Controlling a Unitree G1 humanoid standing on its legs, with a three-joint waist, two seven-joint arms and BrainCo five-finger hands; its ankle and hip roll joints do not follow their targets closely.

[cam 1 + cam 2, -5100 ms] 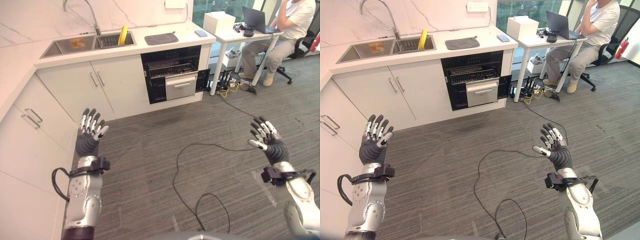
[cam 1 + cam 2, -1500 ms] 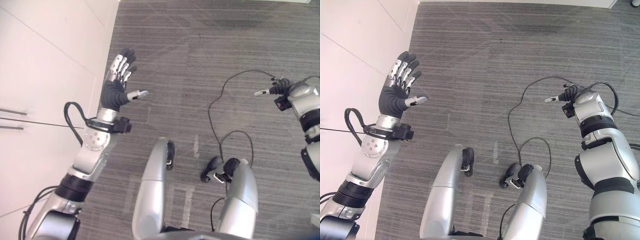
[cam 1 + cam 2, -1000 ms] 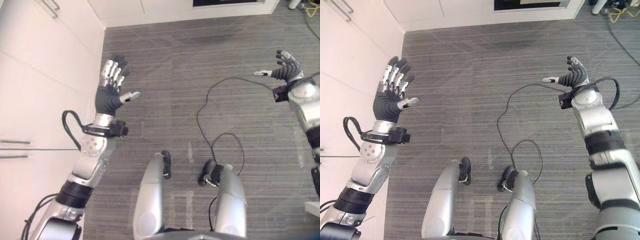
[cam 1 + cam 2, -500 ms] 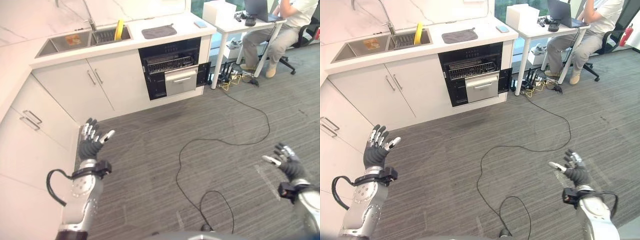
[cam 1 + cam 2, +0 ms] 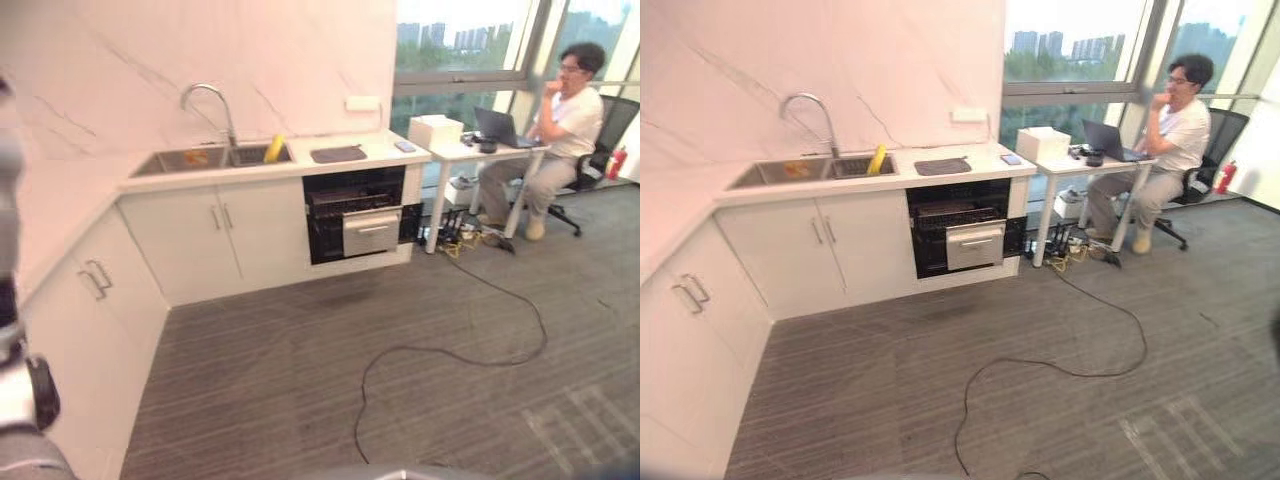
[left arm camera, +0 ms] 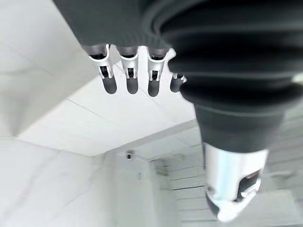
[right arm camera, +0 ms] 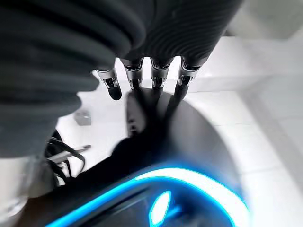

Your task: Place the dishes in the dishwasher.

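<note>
The dishwasher point(image 5: 358, 212) stands open under the white counter, a wire rack point(image 5: 954, 216) showing above its steel front panel. It is far across the room from me. A yellow dish point(image 5: 273, 149) leans upright in the sink point(image 5: 205, 159) to its left. My left hand point(image 6: 129, 72) is raised with its fingers straight and its thumb out, holding nothing, with white wall and ceiling behind it. My right hand point(image 7: 152, 75) is also up, fingers straight and empty.
A grey mat point(image 5: 338, 154) lies on the counter above the dishwasher. White cabinets point(image 5: 95, 290) run along the left wall. A person point(image 5: 555, 125) sits at a white desk point(image 5: 470, 150) with a laptop at the right. Grey carpet point(image 5: 940, 340) spreads between me and the counter.
The head camera has tilted up from the floor, so the whole kitchen wall and window now show. Both hands have lifted from low in front of me.
</note>
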